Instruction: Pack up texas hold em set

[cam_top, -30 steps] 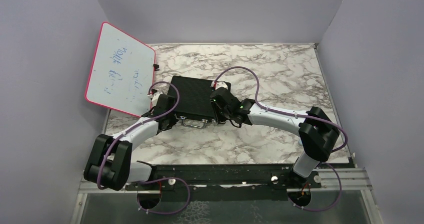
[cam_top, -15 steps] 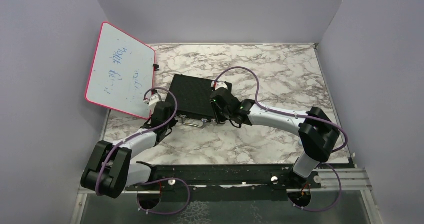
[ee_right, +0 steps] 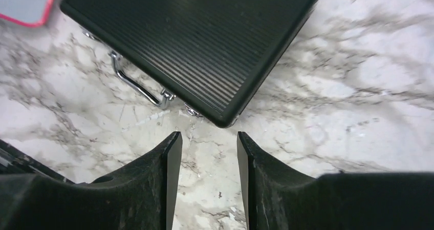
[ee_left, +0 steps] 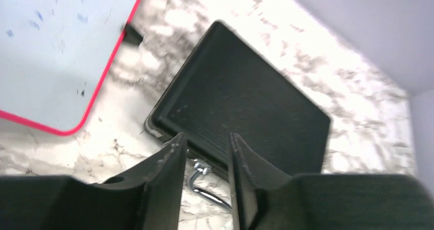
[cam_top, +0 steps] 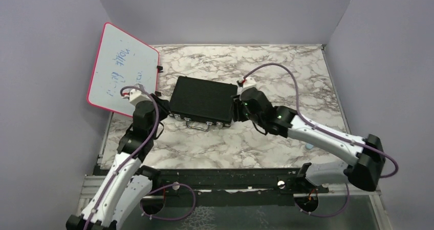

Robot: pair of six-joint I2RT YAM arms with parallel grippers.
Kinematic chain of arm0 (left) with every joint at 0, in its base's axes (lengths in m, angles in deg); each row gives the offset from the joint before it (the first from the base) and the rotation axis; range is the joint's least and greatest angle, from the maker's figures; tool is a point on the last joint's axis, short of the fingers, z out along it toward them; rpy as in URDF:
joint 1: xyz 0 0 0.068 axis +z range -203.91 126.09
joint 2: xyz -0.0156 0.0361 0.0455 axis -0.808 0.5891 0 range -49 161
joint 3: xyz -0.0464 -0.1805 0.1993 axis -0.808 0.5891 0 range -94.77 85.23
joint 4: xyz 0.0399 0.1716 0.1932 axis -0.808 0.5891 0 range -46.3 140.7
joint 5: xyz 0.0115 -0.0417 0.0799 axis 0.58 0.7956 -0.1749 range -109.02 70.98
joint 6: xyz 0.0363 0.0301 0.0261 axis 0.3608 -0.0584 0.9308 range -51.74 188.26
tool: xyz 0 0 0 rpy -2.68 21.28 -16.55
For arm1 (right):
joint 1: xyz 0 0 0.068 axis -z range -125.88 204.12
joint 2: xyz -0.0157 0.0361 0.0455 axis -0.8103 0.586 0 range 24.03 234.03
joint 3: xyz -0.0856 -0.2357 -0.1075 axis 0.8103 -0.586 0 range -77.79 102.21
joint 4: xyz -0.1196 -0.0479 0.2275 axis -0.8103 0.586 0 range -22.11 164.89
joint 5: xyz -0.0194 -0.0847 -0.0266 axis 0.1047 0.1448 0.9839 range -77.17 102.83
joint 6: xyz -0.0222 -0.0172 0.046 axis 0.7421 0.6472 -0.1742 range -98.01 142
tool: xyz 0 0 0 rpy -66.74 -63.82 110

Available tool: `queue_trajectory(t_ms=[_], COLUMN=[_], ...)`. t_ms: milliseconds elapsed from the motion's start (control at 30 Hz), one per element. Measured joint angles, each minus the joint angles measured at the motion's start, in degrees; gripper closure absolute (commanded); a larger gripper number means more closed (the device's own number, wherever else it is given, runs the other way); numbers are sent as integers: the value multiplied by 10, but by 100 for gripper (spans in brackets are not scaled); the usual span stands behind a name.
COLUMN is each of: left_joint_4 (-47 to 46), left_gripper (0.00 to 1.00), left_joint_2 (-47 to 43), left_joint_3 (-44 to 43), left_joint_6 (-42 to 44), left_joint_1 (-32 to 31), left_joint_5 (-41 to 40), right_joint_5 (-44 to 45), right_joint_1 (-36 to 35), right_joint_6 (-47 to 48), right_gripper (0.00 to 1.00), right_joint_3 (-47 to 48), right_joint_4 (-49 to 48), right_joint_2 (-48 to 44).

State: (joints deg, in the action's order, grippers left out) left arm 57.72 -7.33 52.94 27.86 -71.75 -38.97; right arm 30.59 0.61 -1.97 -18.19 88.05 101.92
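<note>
briefcase point(cam_top: 203, 100) shut, between both | left tool point(ee_left: 206, 140) part-open, empty | right tool point(ee_right: 207, 138) part-open, empty

White arm links point(cam_top: 317, 134), black joints point(cam_top: 366, 161), purple cables point(cam_top: 279, 67) (one per arm); matte black claw fingers point(ee_right: 148, 189).

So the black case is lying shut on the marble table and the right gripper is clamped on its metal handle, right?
Not quite. The black case is lying shut on the marble table, but the right gripper is not clamped on its metal handle. The right wrist view shows it open over bare marble, just short of the case's near corner.
</note>
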Motion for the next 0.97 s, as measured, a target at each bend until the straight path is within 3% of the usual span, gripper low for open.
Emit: queue_trajectory(t_ms=[100,200,500,700,967], left_joint_4=[50,100,271,346,390], left_gripper=[45,36,6,1,1], left_joint_2=[-75,-127,-167,-157,-132], left_joint_3=[-45,-95,-305,-384,-404], left_joint_6=[35,73,153,201,247], left_joint_1=[0,0,0,0,0], left_joint_5=[7,17,31,30,25], right_joint_5=[32,70,166,222,224], right_joint_1=[0,0,0,0,0], right_joint_6=[5,20,70,64,65], right_gripper=[28,20,17,15,13], right_joint_3=[-6,-8,23,69,57], right_joint_4=[15,47,122,156,181], right_joint_2=[-87,-175,-407,-430,-418])
